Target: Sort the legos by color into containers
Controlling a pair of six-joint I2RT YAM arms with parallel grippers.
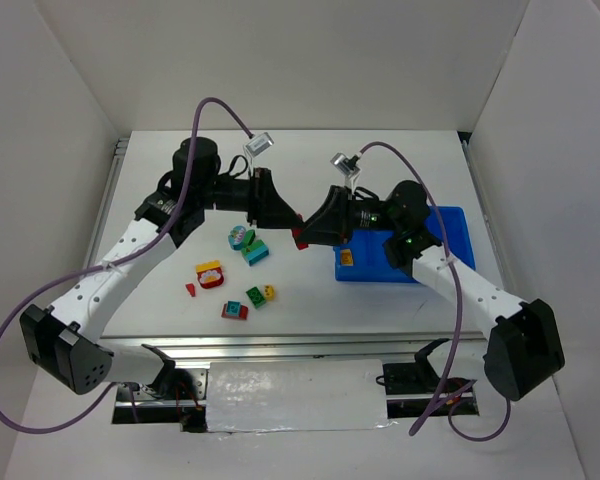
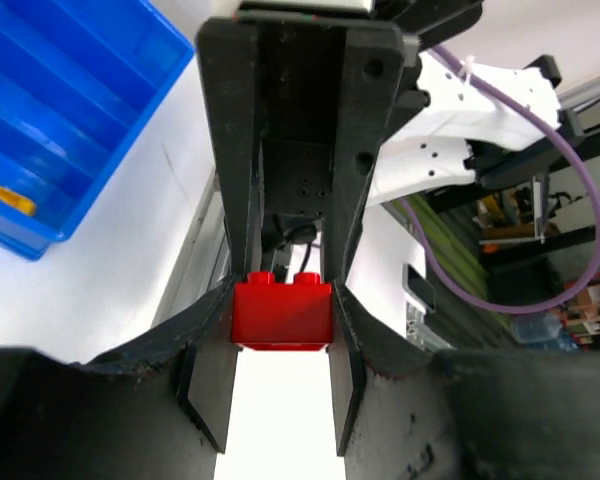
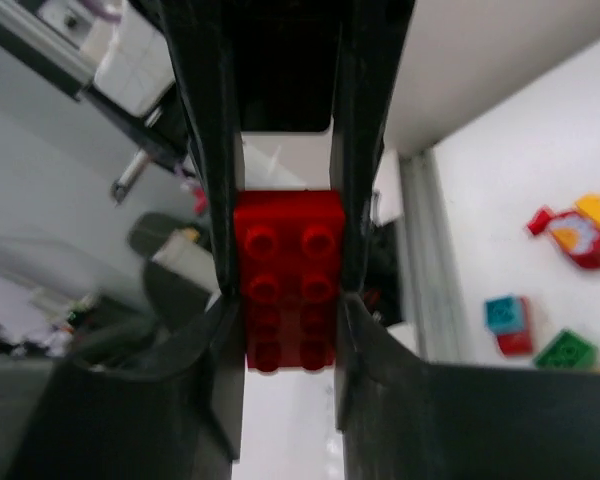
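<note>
A red lego [image 1: 300,237] hangs above the table centre between both grippers, which meet tip to tip. My left gripper [image 1: 293,229] comes from the left and my right gripper [image 1: 307,236] from the right. In the left wrist view the red lego [image 2: 282,315] sits between my left fingertips, with the right gripper's fingers on it from the far side. In the right wrist view the lego [image 3: 285,285] is clamped between my right fingers. The blue tray [image 1: 450,225] lies at the right and holds a yellow lego [image 1: 346,258].
Loose legos lie left of centre: a teal-green one [image 1: 242,236], a teal one [image 1: 256,253], a red-yellow one [image 1: 210,274], a small red one [image 1: 191,290], a green one [image 1: 254,296], a yellow one [image 1: 269,292] and a red-teal one [image 1: 235,311]. White walls enclose the table.
</note>
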